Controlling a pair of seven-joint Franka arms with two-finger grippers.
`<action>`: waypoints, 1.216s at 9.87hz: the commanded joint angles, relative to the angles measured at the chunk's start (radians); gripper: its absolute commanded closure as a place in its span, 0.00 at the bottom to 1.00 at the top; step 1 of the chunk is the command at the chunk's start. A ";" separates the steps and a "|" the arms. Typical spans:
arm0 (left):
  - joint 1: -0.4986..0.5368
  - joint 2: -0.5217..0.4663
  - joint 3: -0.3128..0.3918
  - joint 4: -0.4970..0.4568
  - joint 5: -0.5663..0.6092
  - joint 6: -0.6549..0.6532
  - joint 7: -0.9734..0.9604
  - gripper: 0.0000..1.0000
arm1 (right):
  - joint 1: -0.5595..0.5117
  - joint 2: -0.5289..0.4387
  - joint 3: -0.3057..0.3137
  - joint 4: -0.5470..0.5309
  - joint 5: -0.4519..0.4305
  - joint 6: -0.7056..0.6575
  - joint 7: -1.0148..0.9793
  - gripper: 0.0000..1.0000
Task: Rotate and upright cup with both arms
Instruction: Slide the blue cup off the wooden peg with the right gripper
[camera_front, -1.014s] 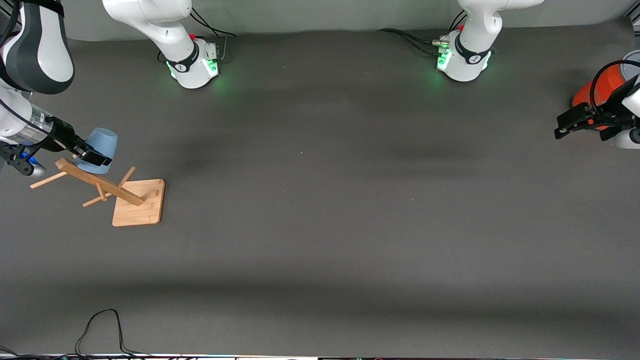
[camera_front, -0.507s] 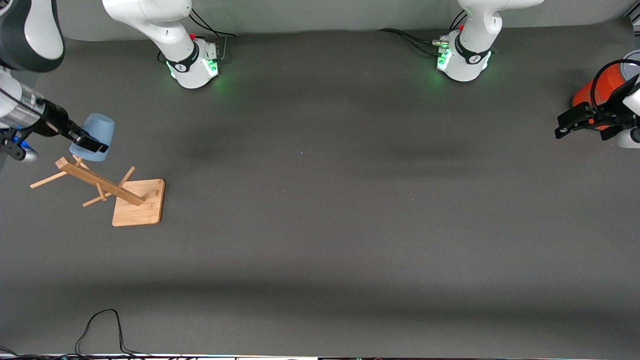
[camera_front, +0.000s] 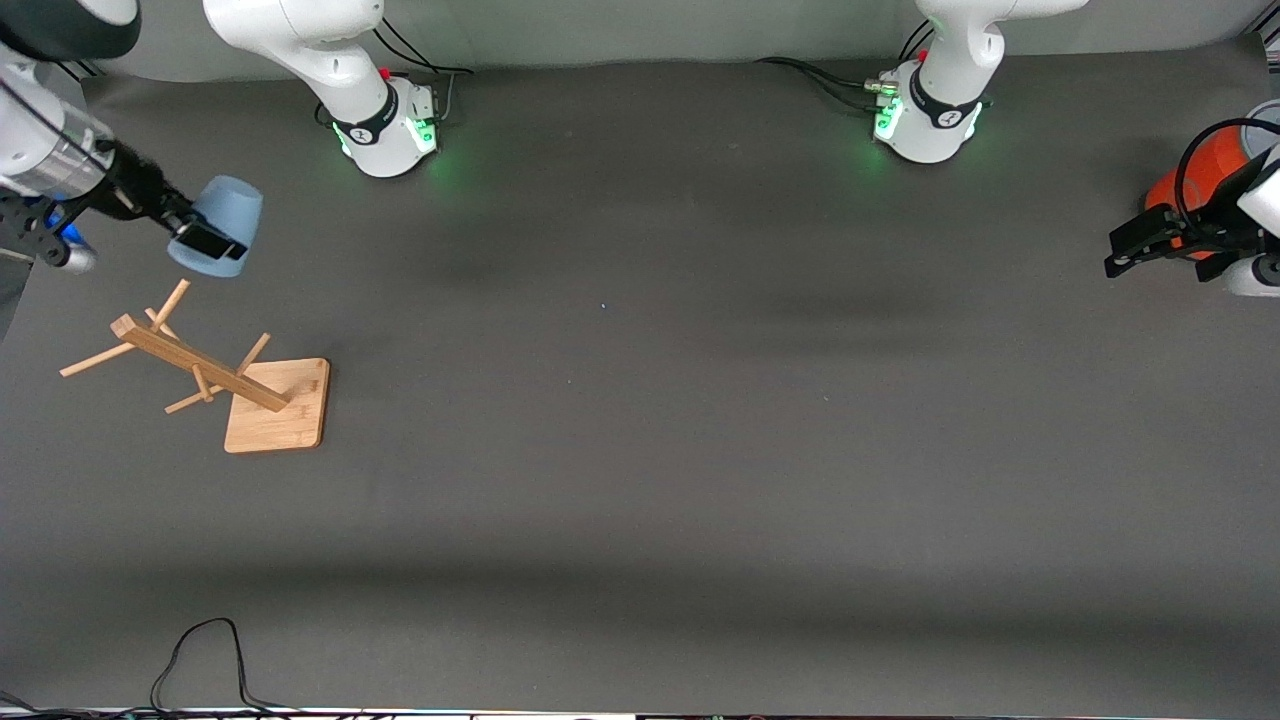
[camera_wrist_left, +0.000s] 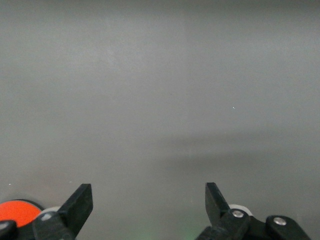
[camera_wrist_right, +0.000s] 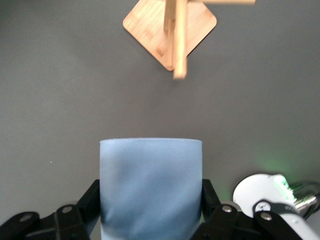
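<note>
My right gripper (camera_front: 205, 243) is shut on the pale blue cup (camera_front: 225, 228) near its rim and holds it in the air above the wooden rack (camera_front: 196, 366), at the right arm's end of the table. The cup is tilted, its narrower base pointing up and toward the table's middle. In the right wrist view the cup (camera_wrist_right: 151, 185) fills the space between the black fingers (camera_wrist_right: 92, 197). My left gripper (camera_front: 1135, 247) is open and empty and waits at the left arm's end of the table; the left wrist view shows its fingertips (camera_wrist_left: 80, 200) wide apart over bare mat.
A wooden peg rack on a square bamboo base (camera_front: 278, 408) stands below the cup; it also shows in the right wrist view (camera_wrist_right: 172, 30). An orange cylinder (camera_front: 1190, 180) stands beside the left gripper. A black cable (camera_front: 200, 650) lies at the near edge.
My right gripper has lifted the cup up off the rack's peg and carried it away from the rack, toward the robots' bases. The left arm has barely moved.
</note>
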 joint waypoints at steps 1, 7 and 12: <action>-0.005 -0.009 0.003 0.003 -0.008 -0.003 -0.004 0.00 | 0.153 -0.037 -0.003 -0.010 0.011 -0.011 0.255 0.45; 0.001 0.000 0.010 0.000 -0.028 0.017 -0.012 0.00 | 0.601 0.288 -0.001 0.221 0.042 0.130 1.023 0.45; -0.004 0.014 0.008 -0.003 -0.031 0.038 -0.024 0.00 | 0.820 0.800 -0.003 0.617 0.031 0.201 1.528 0.45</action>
